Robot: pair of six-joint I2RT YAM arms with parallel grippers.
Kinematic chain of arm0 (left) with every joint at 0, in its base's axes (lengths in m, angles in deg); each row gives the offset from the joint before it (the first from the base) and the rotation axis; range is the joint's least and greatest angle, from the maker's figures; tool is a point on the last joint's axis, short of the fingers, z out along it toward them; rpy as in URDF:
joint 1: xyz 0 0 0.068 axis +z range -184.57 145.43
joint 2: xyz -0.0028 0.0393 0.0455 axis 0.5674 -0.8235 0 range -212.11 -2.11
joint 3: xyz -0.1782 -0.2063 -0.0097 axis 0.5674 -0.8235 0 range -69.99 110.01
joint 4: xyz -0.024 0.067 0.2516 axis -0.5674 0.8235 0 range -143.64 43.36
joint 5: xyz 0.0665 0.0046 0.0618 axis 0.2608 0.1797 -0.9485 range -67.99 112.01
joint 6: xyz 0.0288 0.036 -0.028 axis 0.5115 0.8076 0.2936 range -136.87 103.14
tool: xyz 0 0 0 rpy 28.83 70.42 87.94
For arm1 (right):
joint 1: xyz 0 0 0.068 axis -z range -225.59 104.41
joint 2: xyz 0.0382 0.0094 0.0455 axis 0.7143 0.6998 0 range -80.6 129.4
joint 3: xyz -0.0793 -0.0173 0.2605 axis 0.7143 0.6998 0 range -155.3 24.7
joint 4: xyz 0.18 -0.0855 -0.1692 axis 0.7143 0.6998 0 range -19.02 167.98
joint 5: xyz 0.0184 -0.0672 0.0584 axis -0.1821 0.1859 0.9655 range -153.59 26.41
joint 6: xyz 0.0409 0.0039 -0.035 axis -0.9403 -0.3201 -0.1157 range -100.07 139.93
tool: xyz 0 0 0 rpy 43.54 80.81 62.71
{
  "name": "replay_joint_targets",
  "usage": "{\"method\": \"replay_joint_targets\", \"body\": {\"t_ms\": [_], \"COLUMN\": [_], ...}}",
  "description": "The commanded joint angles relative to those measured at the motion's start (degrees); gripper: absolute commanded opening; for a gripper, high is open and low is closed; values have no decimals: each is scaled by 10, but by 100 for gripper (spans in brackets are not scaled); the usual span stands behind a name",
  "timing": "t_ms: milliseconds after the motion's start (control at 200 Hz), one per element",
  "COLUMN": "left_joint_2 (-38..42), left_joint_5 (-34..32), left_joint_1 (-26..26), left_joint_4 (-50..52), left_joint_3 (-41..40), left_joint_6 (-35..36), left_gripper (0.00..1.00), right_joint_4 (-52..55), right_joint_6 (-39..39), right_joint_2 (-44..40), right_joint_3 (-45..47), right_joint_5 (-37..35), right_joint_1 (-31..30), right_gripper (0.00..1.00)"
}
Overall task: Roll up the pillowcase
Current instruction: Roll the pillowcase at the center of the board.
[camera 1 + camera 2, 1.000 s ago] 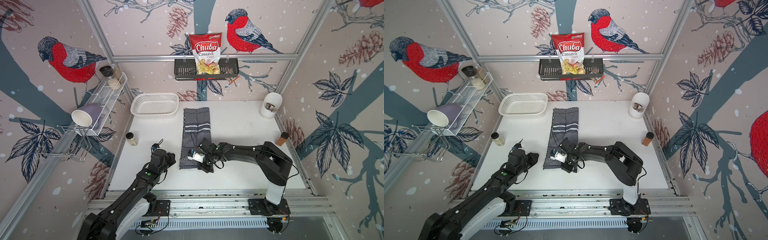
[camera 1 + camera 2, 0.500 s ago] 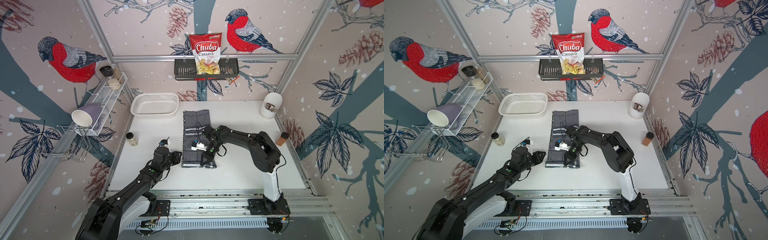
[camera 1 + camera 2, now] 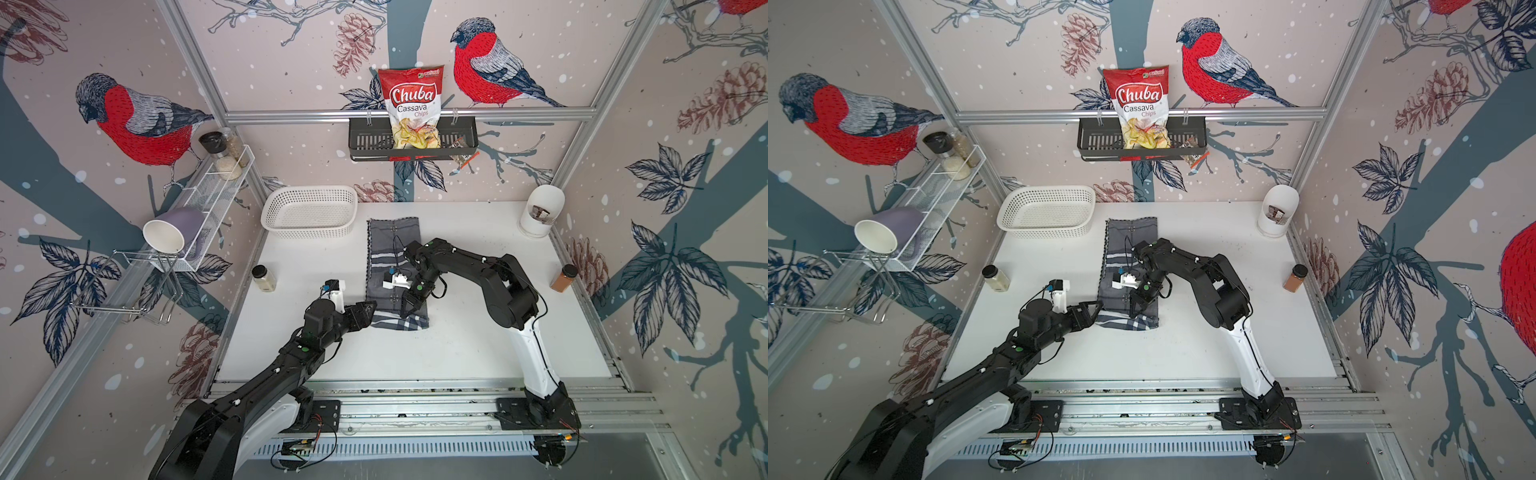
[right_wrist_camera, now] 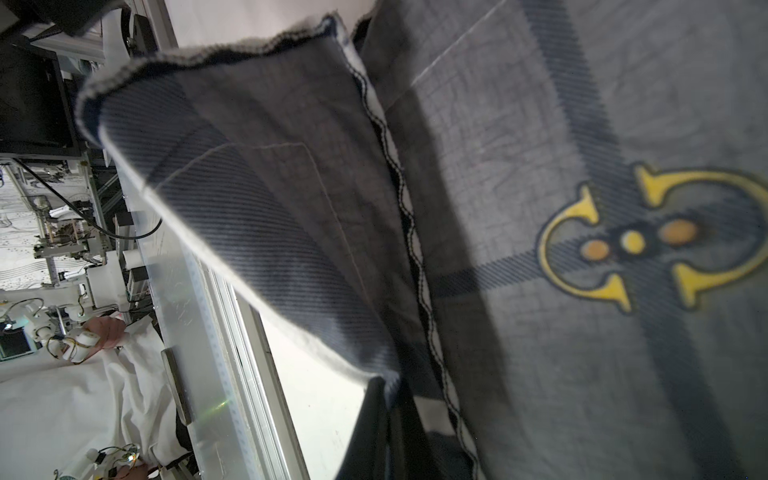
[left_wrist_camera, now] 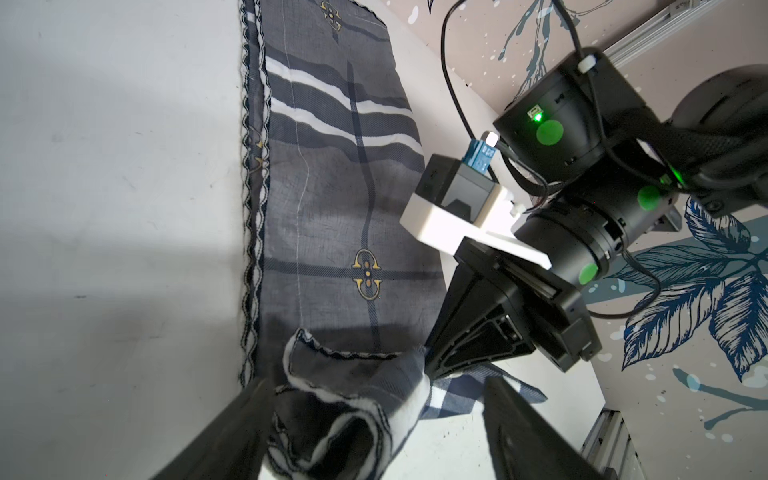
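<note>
One thin pillowcase (image 3: 392,266), folded into a long narrow strip, lies on the white table (image 3: 457,353). It runs from just beside the white basket (image 3: 309,212) at the far side toward the near edge. Its near end is turned up and over onto the strip in a loose, rumpled first turn.

I judge the cloth to be light, limp and in no way fragile. It will probably sag, crease and fall open wherever nothing holds it, and on the smooth tabletop it may slide rather than roll. The best place to take hold looks like the turned-over near end, at both corners, so the roll stays even across the width. A pinch at one corner alone would likely skew it.

The right gripper (image 3: 407,305) has its fingers pressed together on the right corner of that turned end. Its wrist view shows the fold lifted off the strip and running down into the fingertips.

The left gripper (image 3: 368,309) sits at the left corner with its fingers spread wide. In its wrist view the rumpled end lies between them, ungripped, and I cannot tell whether either finger touches the cloth.
</note>
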Motion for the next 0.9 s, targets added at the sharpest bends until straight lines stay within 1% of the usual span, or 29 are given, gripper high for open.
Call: {"method": "replay_joint_targets", "body": {"t_ms": [0,80,100,125,175,265,310,340,365,430,500,550,620,650,705,725,740,760,785,825,890], "left_joint_2": [-12,-43,-52,-64,-85,-116,-126,-130,-133,-140,-148,-153,-160,-163,-169,-172,-175,-179,-185,-197,-218], "left_joint_5": [13,10,7,2,-8,-27,-32,-35,-38,-53,-70,-79,-80,-79,-76,-76,-75,-75,-75,-72,-69], "left_joint_1": [-6,-9,-10,-9,-11,-11,-11,-10,-11,-11,-11,-11,-11,-11,-11,-11,-11,-11,-11,-11,-11], "left_joint_4": [-62,-76,-76,-74,-76,-83,-84,-84,-84,-76,-59,-51,-51,-50,-48,-46,-44,-39,-34,-27,-19], "left_joint_3": [-10,-6,-3,0,5,8,9,10,10,11,16,21,26,29,38,42,46,51,57,69,84], "left_joint_6": [7,11,14,15,17,18,18,18,17,15,14,11,10,10,11,12,12,14,15,17,20], "left_gripper": [82,77,74,70,61,51,44,36,32,29,24,22,22,22,22,22,22,22,22,22,21], "right_joint_4": [33,39,38,38,37,39,39,38,36,24,5,-18,-52,-69,-113,-136,-164,-187,-229,-306,-460], "right_joint_6": [12,12,12,13,11,10,9,8,6,2,-5,-18,-36,-45,-61,-67,-74,-78,-80,-73,-56], "right_joint_2": [15,19,19,20,21,24,27,27,26,19,3,-11,-35,-49,-81,-98,-117,-130,-162,-216,-313], "right_joint_3": [-27,-42,-44,-47,-53,-62,-65,-66,-65,-58,-46,-34,-19,-12,11,27,46,61,95,160,290], "right_joint_5": [-6,-10,-10,-11,-11,-10,-11,-13,-14,-21,-27,-39,-58,-74,-118,-137,-162,-177,-204,-248,-362], "right_joint_1": [-1,-2,-2,-2,-1,-2,-2,-2,-2,-2,-1,-1,-2,-5,-13,-17,-22,-27,-35,-53,-95], "right_gripper": [0,0,0,0,4,7,10,13,15,22,29,37,48,54,60,63,69,72,75,76,82]}}
